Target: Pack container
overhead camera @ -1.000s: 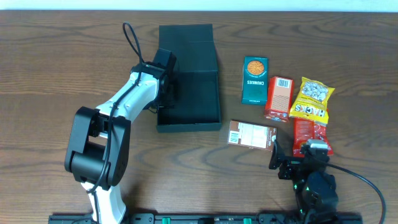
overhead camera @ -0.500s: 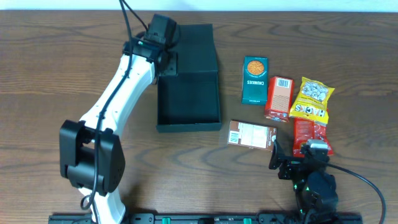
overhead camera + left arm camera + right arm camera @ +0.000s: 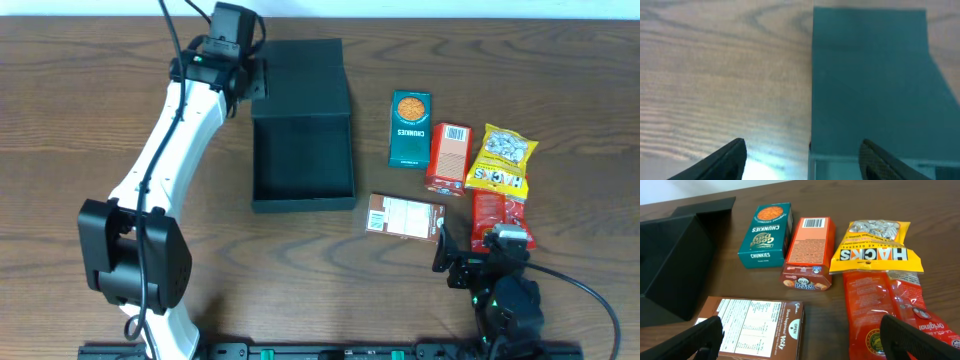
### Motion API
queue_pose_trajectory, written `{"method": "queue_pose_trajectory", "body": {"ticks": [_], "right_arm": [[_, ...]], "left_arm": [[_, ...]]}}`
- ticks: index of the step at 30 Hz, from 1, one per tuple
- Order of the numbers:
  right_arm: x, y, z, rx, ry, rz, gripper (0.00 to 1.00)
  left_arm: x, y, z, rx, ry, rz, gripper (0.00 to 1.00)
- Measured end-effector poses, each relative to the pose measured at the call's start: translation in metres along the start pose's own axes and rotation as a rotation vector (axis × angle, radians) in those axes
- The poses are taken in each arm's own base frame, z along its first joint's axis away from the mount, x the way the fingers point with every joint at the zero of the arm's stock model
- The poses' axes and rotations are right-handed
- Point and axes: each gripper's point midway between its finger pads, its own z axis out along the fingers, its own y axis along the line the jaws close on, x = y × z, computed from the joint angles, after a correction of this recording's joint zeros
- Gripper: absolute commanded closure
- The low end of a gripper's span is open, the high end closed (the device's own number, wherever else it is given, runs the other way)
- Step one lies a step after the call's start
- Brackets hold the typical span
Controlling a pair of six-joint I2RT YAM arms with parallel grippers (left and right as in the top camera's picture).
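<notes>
The dark container lies open on the table, its flap lid folded back at the far end; it looks empty. My left gripper is open at the lid's left edge; the left wrist view shows the lid between and beyond its fingers. My right gripper is open and empty near the table's front, its fingers by the near end of the red packet. The container's corner also shows in the right wrist view.
Snacks lie right of the container: a teal Chunkies carton, an orange box, a yellow Hacks bag, a red packet and the brown Pocky box.
My left arm has swung away from the container's left wall to the far end, beside the lid. The right arm has not moved.
</notes>
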Motion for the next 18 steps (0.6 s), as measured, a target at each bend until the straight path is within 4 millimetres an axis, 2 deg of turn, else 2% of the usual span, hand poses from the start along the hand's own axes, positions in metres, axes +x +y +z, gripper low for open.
{"method": "queue_pose_trajectory", "body": {"ticks": [5, 10, 11, 13, 16, 18], "right_arm": [[0.0, 0.0, 0.0, 0.0, 0.0, 0.0, 0.01], [-0.004, 0.001, 0.0, -0.004, -0.018, 0.003, 0.01], [-0.01, 0.003, 0.001, -0.011, -0.045, 0.009, 0.01], [-0.037, 0.009, -0.001, -0.042, -0.158, 0.063, 0.01], [-0.082, 0.016, -0.013, -0.108, -0.338, 0.258, 0.01], [-0.093, 0.014, -0.018, -0.13, -0.381, 0.407, 0.01]], "left_arm": [[-0.009, -0.004, 0.0, 0.015, -0.035, 0.0, 0.2], [-0.009, -0.005, 0.0, 0.02, -0.038, -0.001, 0.18], [-0.009, -0.005, 0.0, 0.022, -0.036, -0.001, 0.18], [-0.008, -0.005, 0.0, 0.022, -0.034, 0.0, 0.18], [-0.007, -0.005, 0.0, 0.021, -0.027, 0.001, 0.18], [-0.007, -0.006, 0.0, 0.023, -0.029, 0.0, 0.18]]}}
